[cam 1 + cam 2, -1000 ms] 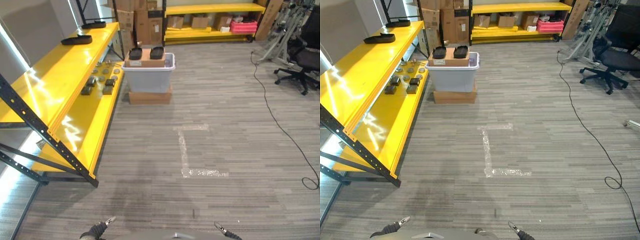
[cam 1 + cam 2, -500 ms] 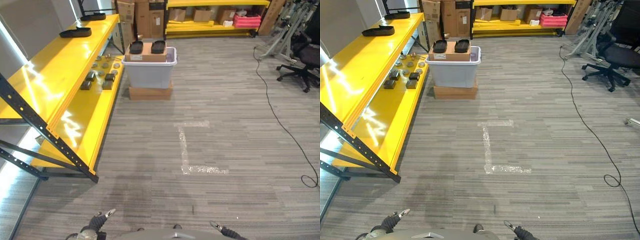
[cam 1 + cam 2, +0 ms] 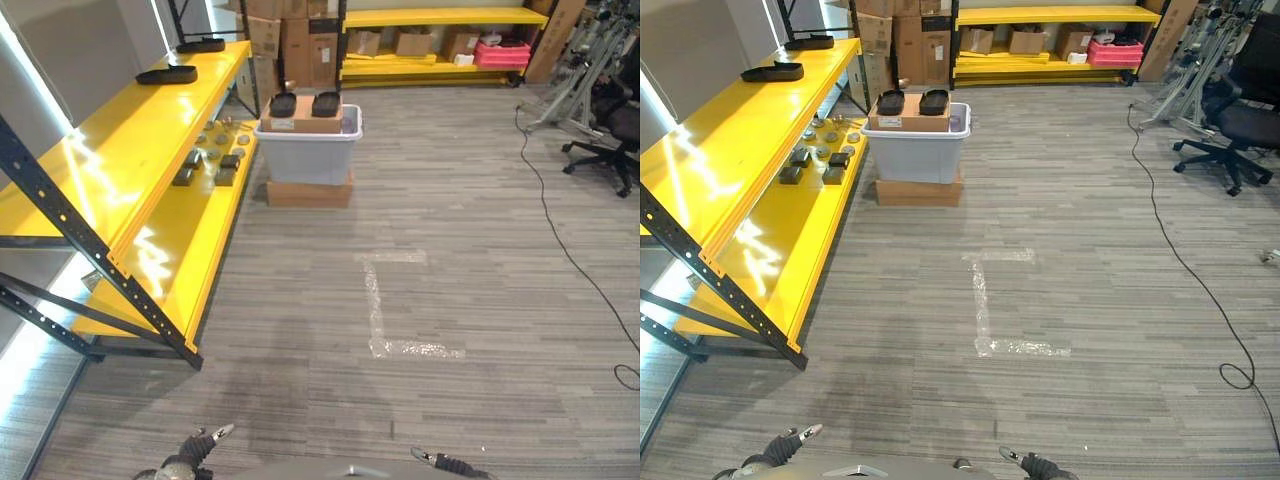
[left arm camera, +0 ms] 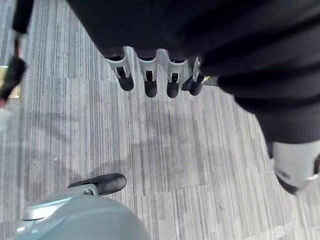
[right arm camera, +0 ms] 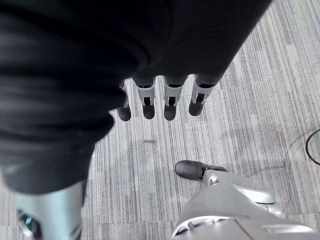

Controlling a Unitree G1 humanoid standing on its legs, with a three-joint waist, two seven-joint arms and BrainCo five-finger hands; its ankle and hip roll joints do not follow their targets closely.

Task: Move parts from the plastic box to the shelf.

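Office chair [image 3: 1230, 125] far right, pink bin [image 3: 504, 53] at back.

Small parts [image 3: 212, 160] on the yellow shelf [image 3: 120, 170], upper left, are too small to identify. The plastic box [image 3: 309, 152] interior is hidden beneath a cardboard box [image 3: 302, 117]. Shelf cut off at left edge.

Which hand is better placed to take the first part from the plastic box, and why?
Neither yet, but slightly the right. Both the left hand and right hand hang open and empty, far from the plastic box. The shelf lies to the left, so the right hand seems to have the clearer side.
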